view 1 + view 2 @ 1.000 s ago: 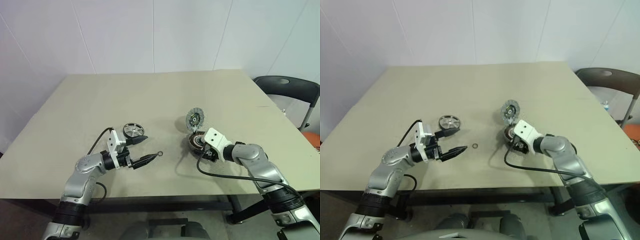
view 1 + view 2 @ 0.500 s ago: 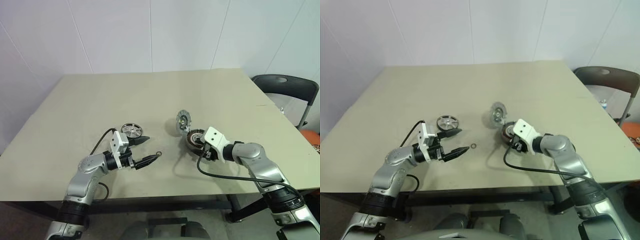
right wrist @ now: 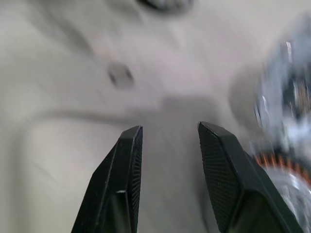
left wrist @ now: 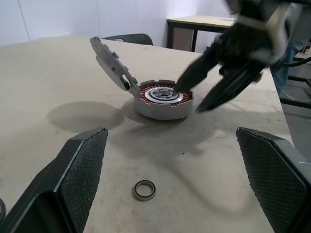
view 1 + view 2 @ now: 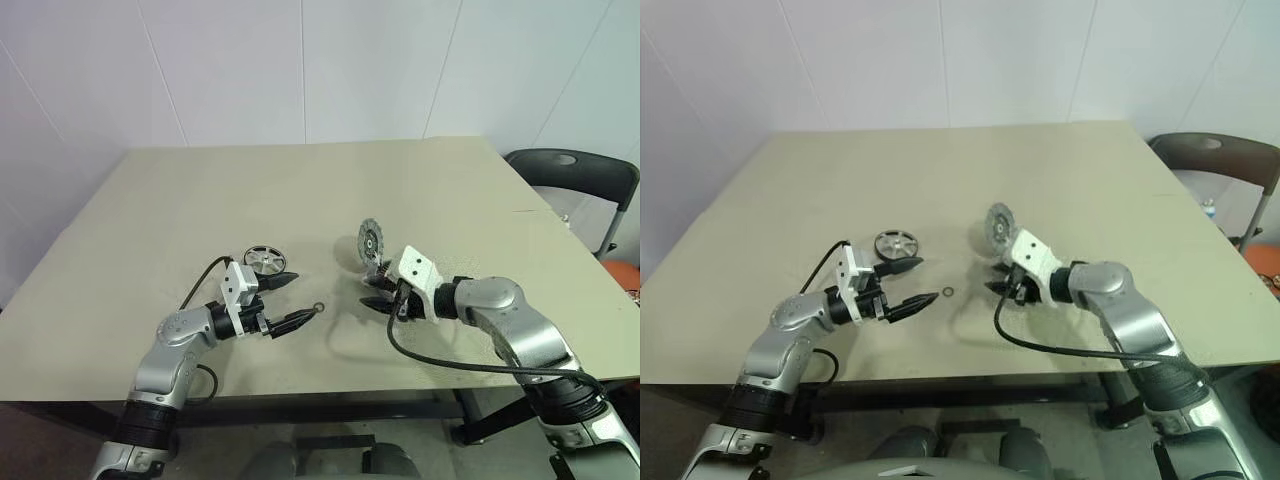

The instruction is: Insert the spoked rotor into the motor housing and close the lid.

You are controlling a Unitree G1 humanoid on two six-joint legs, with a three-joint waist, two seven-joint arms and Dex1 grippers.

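Beige counter [image 5: 420,190], white walls | left jaws [image 5: 288,300] fully open, empty; spoked rotor [image 5: 265,260] just beside them | right jaws [image 4: 201,92] part-open, empty, at motor housing [image 4: 163,99]; lid [image 4: 111,62] raised | step: rotor pickup pending | next: right jaws back to motor housing.

Silver-grey metal motor housing [image 4: 163,103], copper-coloured windings, matt table [image 4: 58,77].
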